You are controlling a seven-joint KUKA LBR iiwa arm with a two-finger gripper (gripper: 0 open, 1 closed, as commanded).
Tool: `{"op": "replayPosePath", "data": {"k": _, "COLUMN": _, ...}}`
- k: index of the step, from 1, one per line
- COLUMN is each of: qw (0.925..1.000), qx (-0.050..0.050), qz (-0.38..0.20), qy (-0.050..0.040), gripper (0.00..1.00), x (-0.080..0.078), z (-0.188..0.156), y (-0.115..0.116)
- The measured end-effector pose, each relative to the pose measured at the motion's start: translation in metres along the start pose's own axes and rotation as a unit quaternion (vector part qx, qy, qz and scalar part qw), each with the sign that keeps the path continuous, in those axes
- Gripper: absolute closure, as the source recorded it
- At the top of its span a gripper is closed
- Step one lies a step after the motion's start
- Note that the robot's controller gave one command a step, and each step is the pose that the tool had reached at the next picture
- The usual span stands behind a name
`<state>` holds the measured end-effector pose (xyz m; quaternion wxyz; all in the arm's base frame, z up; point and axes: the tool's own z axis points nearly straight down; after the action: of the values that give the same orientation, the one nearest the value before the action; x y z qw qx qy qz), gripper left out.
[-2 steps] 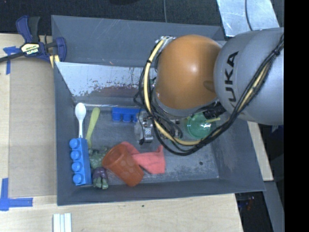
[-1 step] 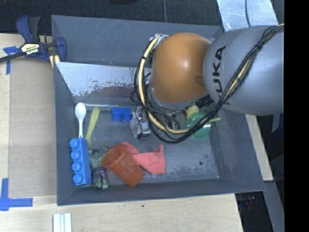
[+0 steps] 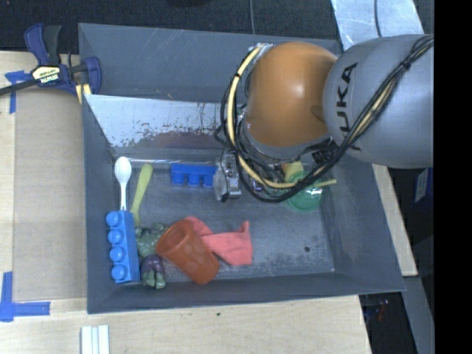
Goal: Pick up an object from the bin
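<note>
The gripper (image 3: pixel 228 180) is recorded mid-bin; whether spread or closed cannot be told. Just beside it, towards the grey metal bin's (image 3: pixel 354 249) back wall, lies a small blue studded plastic brick (image 3: pixel 190 175). It is judged light, rigid and slick, and best taken across its long sides.

A matte black surface (image 3: pixel 147 2) runs along the top of the view. A crinkled white sheet (image 3: pixel 402 6) lies on it at upper right, crossed by a thin dark cable (image 3: pixel 378 6). Lighting is even and soft

Silver-grey arm (image 3: pixel 391 102) at right, black KUKA lettering (image 3: pixel 341 98). Glossy orange dome cover (image 3: pixel 287 94), yellow and black cables (image 3: pixel 237 109) looping round
</note>
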<state>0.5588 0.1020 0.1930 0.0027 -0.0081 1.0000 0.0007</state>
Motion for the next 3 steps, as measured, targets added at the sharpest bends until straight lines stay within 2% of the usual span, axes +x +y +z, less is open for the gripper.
{"op": "replayPosePath", "data": {"k": 1, "qw": 0.9942, "qx": 0.0, "qz": -0.108, "qy": -0.001, "gripper": 1.0, "x": 0.036, "z": 0.068, "y": 0.039}}
{"op": "replayPosePath", "data": {"k": 2, "qw": 0.9989, "qx": 0.001, "qz": 0.046, "qy": -0.0068, "gripper": 0.0, "x": 0.011, "z": 0.102, "y": 0.007}}
{"op": "replayPosePath", "data": {"k": 3, "qw": 0.9989, "qx": 0.0, "qz": 0.046, "qy": -0.0069, "gripper": 0.0, "x": 0.011, "z": 0.102, "y": 0.007}}
